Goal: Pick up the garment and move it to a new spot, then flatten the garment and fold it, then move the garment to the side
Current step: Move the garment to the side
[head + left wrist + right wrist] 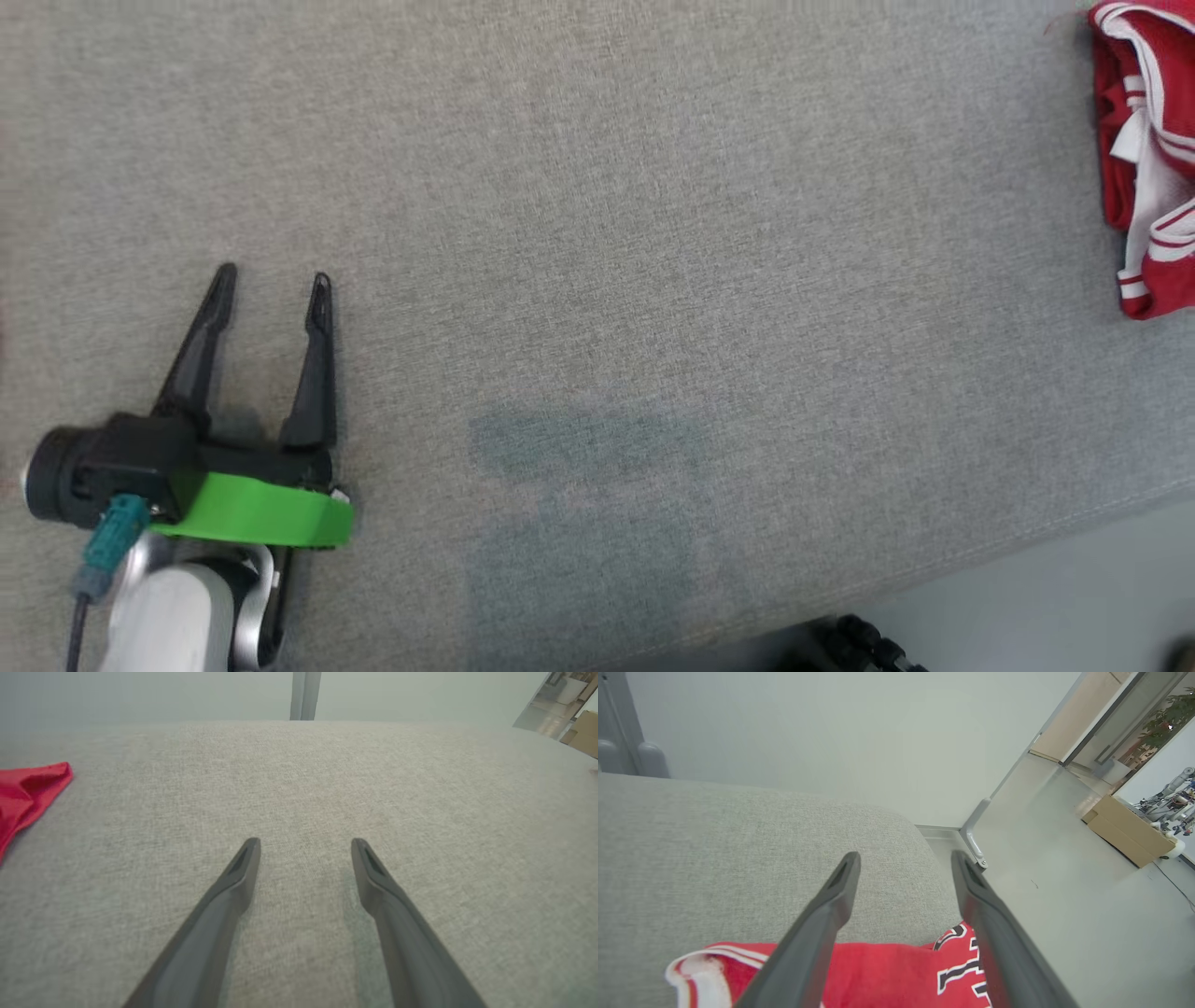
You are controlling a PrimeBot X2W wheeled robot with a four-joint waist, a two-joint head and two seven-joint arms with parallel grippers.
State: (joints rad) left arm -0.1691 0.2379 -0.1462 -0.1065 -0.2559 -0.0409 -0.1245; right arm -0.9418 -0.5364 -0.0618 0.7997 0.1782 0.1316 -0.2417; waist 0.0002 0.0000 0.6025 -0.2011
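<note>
The garment (1153, 159), red with white stripes and trim, lies folded in a bundle at the far right edge of the grey cushion (597, 233). My left gripper (274, 277) rests low at the lower left of the head view, open, with nothing between its fingers. In the left wrist view the open left gripper (306, 847) hovers over bare fabric, and a red corner of another cloth (28, 791) shows at the left edge. In the right wrist view my right gripper (906, 858) is open above the garment (887, 970), whose black-and-white lettering lies under the fingers, near the cushion's corner.
The cushion's front seam (980, 551) runs along the lower right, with pale floor (1055, 597) beyond it. A dark piece of the robot's base (864, 644) shows at the bottom. In the right wrist view cardboard boxes (1129, 828) stand on the floor, off the cushion.
</note>
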